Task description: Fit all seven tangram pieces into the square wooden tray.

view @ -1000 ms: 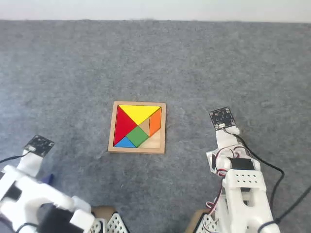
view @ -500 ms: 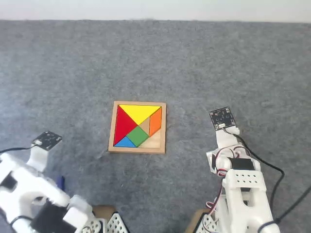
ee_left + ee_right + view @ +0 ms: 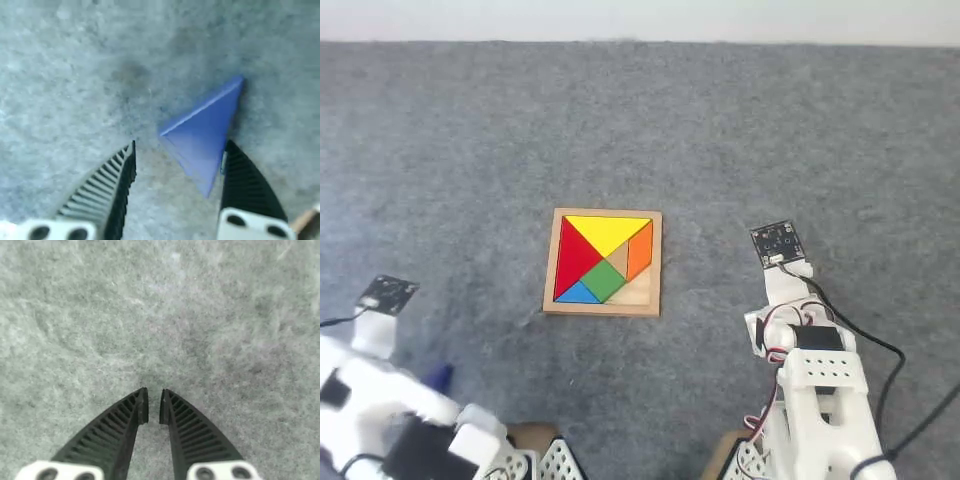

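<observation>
The square wooden tray [image 3: 652, 262] lies mid-table. It holds yellow [image 3: 603, 232] and red [image 3: 573, 265] triangles, an orange parallelogram [image 3: 639, 252], a green square [image 3: 604, 280], a light blue triangle [image 3: 578, 293] and a tan piece. Its near right corner shows bare wood. A dark blue triangle [image 3: 205, 132] lies on the grey carpet, seen as a blue corner [image 3: 440, 376] beside my left arm [image 3: 380, 385]. My left gripper [image 3: 180, 150] stands open around it, one finger [image 3: 242, 180] touching its edge. My right gripper [image 3: 153, 407] is shut over bare carpet.
Grey carpet covers the whole table. My right arm [image 3: 810, 360] stands at the near right, well right of the tray. The arm bases [image 3: 550, 460] sit at the near edge. Open carpet surrounds the tray on all sides.
My left arm swung right toward the tray, then back left. The dark blue triangle has shifted slightly to the right on the carpet. The right arm and tray have not moved.
</observation>
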